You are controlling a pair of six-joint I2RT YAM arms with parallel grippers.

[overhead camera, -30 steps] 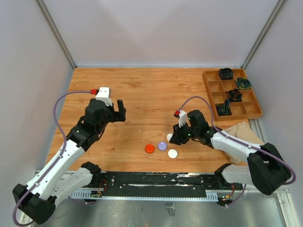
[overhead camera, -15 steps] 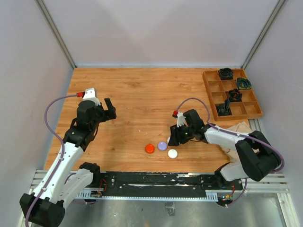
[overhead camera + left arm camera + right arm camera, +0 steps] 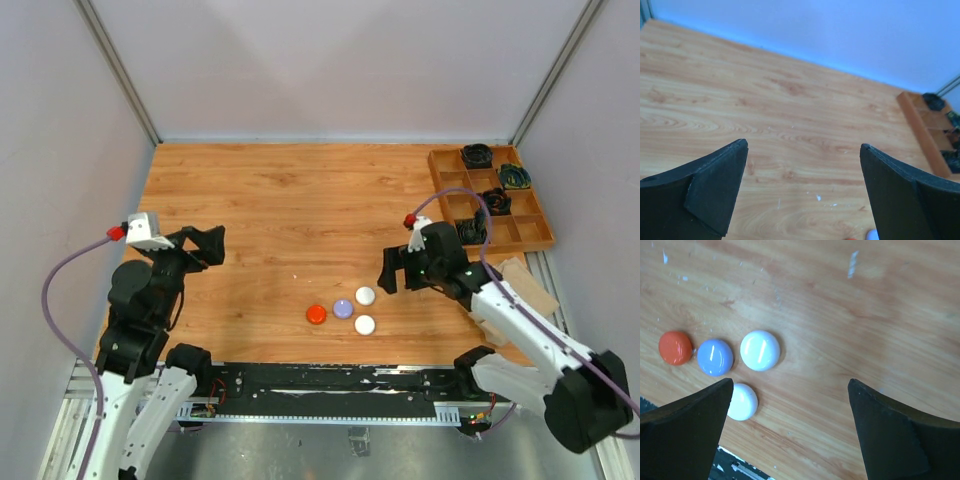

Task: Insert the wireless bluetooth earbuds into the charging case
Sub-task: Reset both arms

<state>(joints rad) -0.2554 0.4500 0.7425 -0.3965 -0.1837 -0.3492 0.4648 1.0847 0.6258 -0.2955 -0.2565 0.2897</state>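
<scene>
At lower centre of the top view lie a red puck (image 3: 316, 314), a lilac puck (image 3: 343, 308) and two white pucks (image 3: 365, 295), clustered together. The right gripper (image 3: 390, 271) hangs just right of them, jaws wide and empty. The left gripper (image 3: 210, 245), well apart at left, also gapes empty. The earbuds are too small to make out.

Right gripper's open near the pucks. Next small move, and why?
Probably back the right gripper off: its jaws stand open, empty, the round plastic red puck, lilac puck and two white pucks lie free on the wooden table, and no earbud shows.
</scene>
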